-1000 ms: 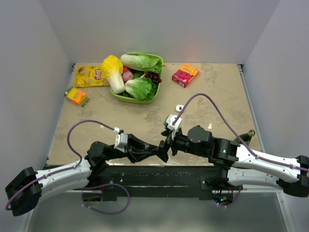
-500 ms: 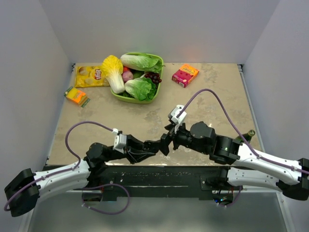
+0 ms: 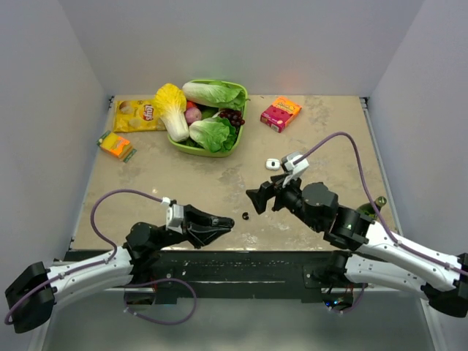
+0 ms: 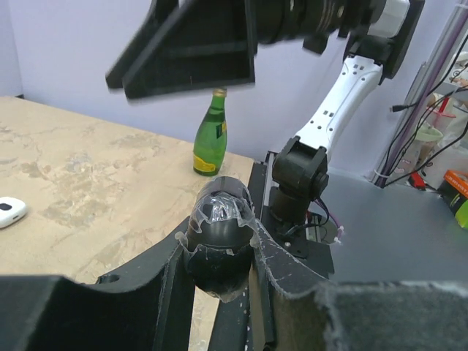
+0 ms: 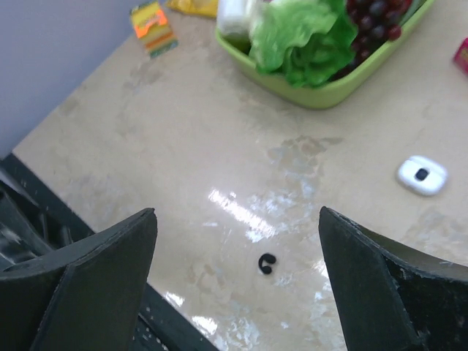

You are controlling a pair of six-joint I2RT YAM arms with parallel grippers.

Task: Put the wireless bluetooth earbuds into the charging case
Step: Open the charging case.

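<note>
The earbuds (image 5: 266, 264) show as one tiny black curled shape on the table; whether it is one bud or two touching I cannot tell. In the top view the earbuds (image 3: 245, 216) lie between the two grippers. My right gripper (image 5: 238, 213) hangs open above them, nothing between its fingers; from above the right gripper (image 3: 258, 197) sits just right of the buds. The white charging case (image 3: 273, 164) lies closed further back, also seen as the case (image 5: 422, 175) and the case (image 4: 7, 212). My left gripper (image 3: 225, 222) is shut on a larger black oval object (image 4: 219, 230).
A green tray (image 3: 238, 135) of cabbage and grapes stands at the back. Near it are a red box (image 3: 281, 113), a yellow chips bag (image 3: 135, 115) and an orange packet (image 3: 115, 145). A green bottle (image 3: 376, 203) stands by the right arm, at the near edge.
The two grippers, close together a second ago, have parted: the left barely moved, still holding the black oval object, the right moved away back and rightward. The earbuds now show on the table between them.
</note>
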